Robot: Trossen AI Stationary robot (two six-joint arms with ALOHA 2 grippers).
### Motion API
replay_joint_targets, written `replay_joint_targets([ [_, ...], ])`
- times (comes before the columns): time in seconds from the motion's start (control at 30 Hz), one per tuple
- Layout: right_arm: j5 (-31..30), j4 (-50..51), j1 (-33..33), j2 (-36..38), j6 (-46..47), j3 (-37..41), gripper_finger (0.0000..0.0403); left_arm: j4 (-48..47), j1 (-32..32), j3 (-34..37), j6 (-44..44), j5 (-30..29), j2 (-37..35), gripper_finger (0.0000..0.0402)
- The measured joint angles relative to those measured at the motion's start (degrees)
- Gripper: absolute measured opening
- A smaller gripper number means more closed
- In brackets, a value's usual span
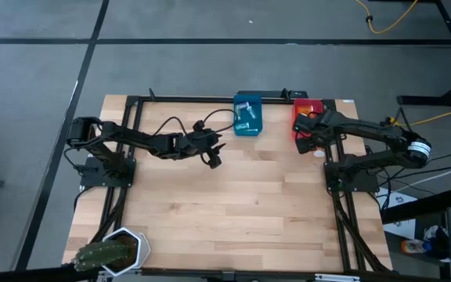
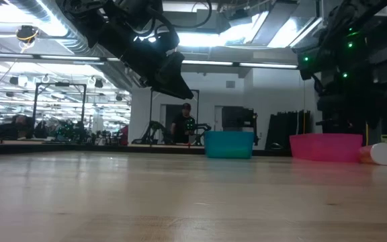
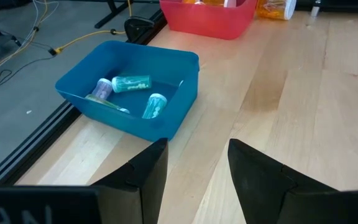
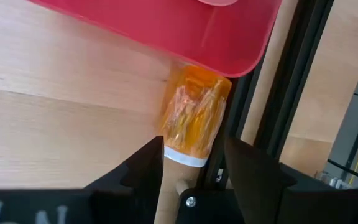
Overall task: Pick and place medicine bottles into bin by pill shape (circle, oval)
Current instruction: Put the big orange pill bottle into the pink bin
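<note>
An orange medicine bottle (image 4: 193, 116) with a white cap (image 4: 184, 159) lies on its side on the table, its base against the red bin (image 4: 185, 28). The low view shows the same bottle (image 2: 379, 154) just right of the red bin (image 2: 325, 146). My right gripper (image 4: 194, 149) hovers above it, open, pointing steeply down, a finger on either side of the cap end without touching. My left gripper (image 1: 213, 159) is open with nothing between its fingers, raised over the table near the blue bin (image 3: 135, 87). That bin holds teal bottles (image 3: 131, 83) and a purple one (image 3: 102, 89).
Both bins stand at the table's far edge, blue (image 1: 247, 115) left of red (image 1: 308, 111). A black frame rail (image 4: 278, 93) runs right beside the orange bottle. A potted cactus (image 1: 108, 252) sits at the near left corner. Bare wood lies between the arms.
</note>
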State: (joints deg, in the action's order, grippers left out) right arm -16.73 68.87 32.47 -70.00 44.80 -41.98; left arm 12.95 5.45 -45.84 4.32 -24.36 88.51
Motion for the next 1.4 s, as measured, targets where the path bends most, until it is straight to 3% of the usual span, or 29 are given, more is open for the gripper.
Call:
replay_joint_targets([
  [0.23,1.9,0.4,3.1,0.0,0.0,1.2,0.0173,0.0,0.0,0.0,0.0,0.0,0.0,0.0163],
  [0.67,3.4,-9.8,7.4,0.1,-3.4,8.5,0.0173,0.0,0.0,0.0,0.0,0.0,0.0,0.0163],
  [1.1,6.4,-10.9,7.2,0.1,-7.2,8.7,0.0173,0.0,0.0,0.0,0.0,0.0,0.0,0.0163],
  [1.4,9.3,-11.5,3.2,0.1,-12.8,8.7,0.0173,0.0,0.0,0.0,0.0,0.0,0.0,0.0163],
])
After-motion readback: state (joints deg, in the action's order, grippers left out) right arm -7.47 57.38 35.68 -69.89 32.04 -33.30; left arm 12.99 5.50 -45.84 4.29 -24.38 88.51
